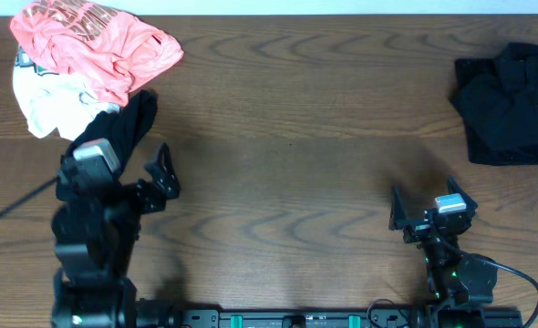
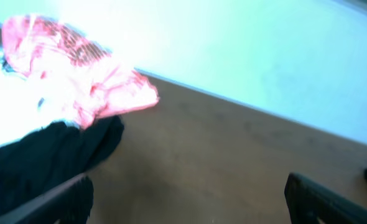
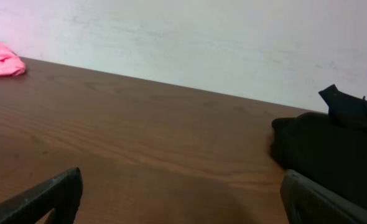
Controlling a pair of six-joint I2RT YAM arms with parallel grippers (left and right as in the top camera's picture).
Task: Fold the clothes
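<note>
A pile of clothes lies at the table's far left: a pink garment (image 1: 96,41) on top, a white one (image 1: 46,105) under it, and a black one (image 1: 134,123) trailing toward me. The left wrist view, which is blurred, shows the pink garment (image 2: 78,68), the white one (image 2: 9,118) and the black one (image 2: 46,165). A black garment pile (image 1: 511,100) sits at the far right and also shows in the right wrist view (image 3: 333,149). My left gripper (image 1: 160,173) (image 2: 190,205) is open and empty just right of the black garment's end. My right gripper (image 1: 426,200) (image 3: 180,199) is open and empty above bare wood, short of the black pile.
The brown wooden table (image 1: 296,118) stretches between the two piles. A pale wall (image 3: 202,43) runs behind its far edge. A black cable (image 1: 14,205) crosses the left edge. The pink garment's tip (image 3: 0,59) shows at far left in the right wrist view.
</note>
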